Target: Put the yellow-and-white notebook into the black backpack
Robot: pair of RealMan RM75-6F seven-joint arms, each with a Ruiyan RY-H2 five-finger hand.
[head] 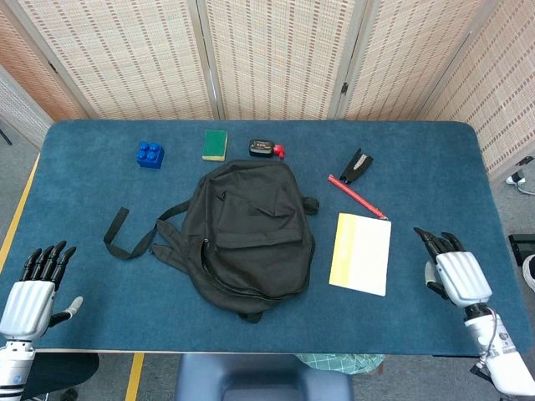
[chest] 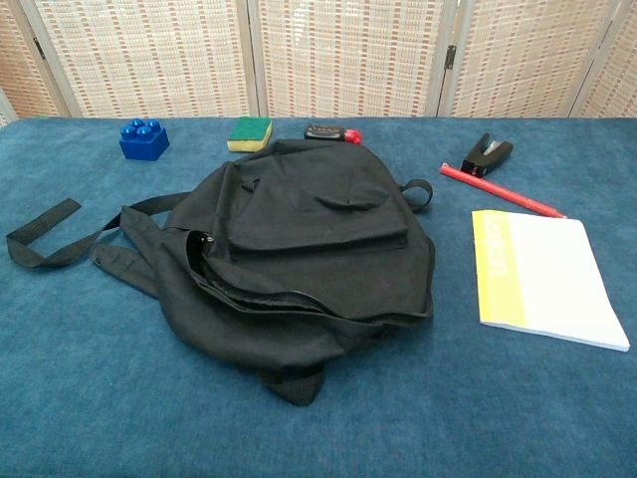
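- The yellow-and-white notebook (head: pixel 361 253) lay flat on the blue counter (head: pixel 435 167), at 3 o'clock from the black backpack (head: pixel 247 238) and just clear of it, held by nothing.
- The right hand (head: pixel 452 274) hung at 3 o'clock from the notebook, near its outer edge but apart from it, fingers (head: pixel 430 243) half curled and empty; that placing suggested a reach for the notebook's free side.
- The left hand (head: pixel 30 288) sat at the counter's near left corner, at about 8 o'clock from the backpack and well apart from it, fingers apart, gripping nothing. Neither hand showed in the chest view.
- The backpack lay slumped on its back, its zipper seam (chest: pixel 299 299) running along the near side; how wide it gaped could not be told, so the mouth probably wanted lifting before the notebook could slide in.
- A red pen (head: pixel 358 196) touched or nearly touched the notebook's far edge at 12 o'clock, with a black stapler (head: pixel 357 165) beyond it.
- Bare counter lay at 6 o'clock from the notebook and between it and the right hand, giving room to approach.
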